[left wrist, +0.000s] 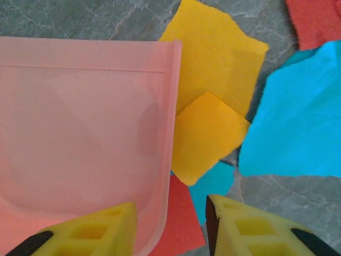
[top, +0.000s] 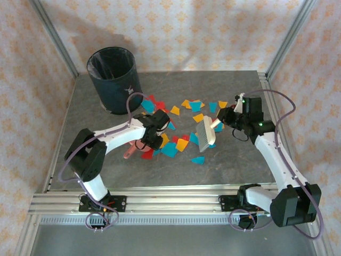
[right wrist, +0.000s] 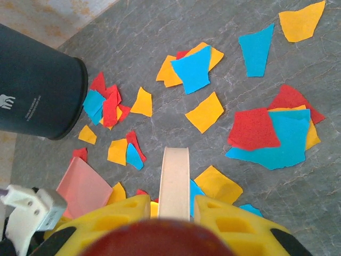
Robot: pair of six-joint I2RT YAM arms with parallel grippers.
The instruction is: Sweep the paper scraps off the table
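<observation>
Bin (top: pixel 112 79) stands at the far left of the table (top: pixel 234 170). Right of it and nearer, the left gripper (top: pixel 153 130) hangs over a pink dustpan (left wrist: pixel 80 133). Its yellow fingers (left wrist: pixel 96 234) sit narrowly apart astride the dustpan's right wall, the right finger clear of it, so nothing is gripped. Red, yellow and blue paper scraps (top: pixel 184 145) lie spread over the middle of the table, some just beside the dustpan, a few near the bin. Further right, the right gripper (top: pixel 222 121) is clamped on the cream handle of a brush (top: pixel 205 132), whose head is held above the scraps.
</observation>
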